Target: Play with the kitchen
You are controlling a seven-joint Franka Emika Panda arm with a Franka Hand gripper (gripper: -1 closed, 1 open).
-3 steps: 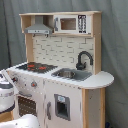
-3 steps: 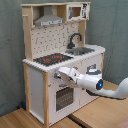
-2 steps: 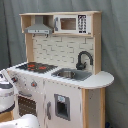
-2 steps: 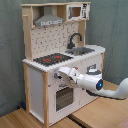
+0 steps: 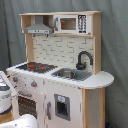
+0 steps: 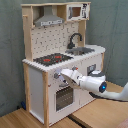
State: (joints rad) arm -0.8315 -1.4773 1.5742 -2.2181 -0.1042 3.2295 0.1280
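The kitchen (image 6: 60, 60) stands on a wooden floor (image 6: 30, 117) before a grey curtain. The white arm's gripper (image 6: 64, 75) reaches its front panel, just above the oven door (image 6: 63, 96) (it has been told to open).

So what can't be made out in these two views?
- Knobs: too small to read.
- Sink: inside too blurred.
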